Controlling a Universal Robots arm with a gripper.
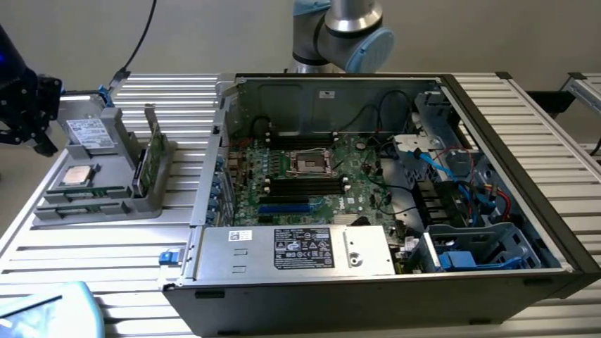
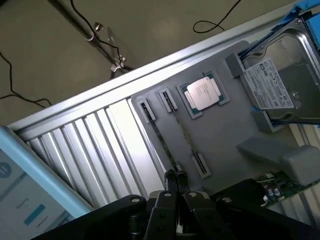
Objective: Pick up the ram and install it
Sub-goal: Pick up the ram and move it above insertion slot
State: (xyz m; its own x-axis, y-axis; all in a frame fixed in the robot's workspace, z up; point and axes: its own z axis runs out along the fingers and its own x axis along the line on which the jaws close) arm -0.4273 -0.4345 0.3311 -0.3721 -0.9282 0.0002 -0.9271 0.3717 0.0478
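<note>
You have the pincer [image 1: 38, 141] at the exterior view's far left, up above the counter [image 1: 169, 91] and off the outer edge of the grey tray [image 1: 141, 205]. In the wrist view its two dark fingers run together to a narrow tip, so your pincer [image 2: 175, 175] is closed. From there you look down onto the tray, and the tip lines up with one end of the ram [image 2: 161, 142], which shows edge-on as a thin dark line between two small slot holders. In the exterior view your ram [image 1: 91, 191] is a low green strip in the tray's near rows, just in front of the square silver processor chip [image 1: 77, 174]. Behind the chip lies the hard drive [image 1: 87, 132], and an upright green board [image 1: 150, 151] stands along the tray's side nearest the computer case [image 1: 395, 296]. The case lies open on the counter towards the exterior view's right, with the motherboard [image 1: 319, 176] exposed, well apart from the pincer.
</note>
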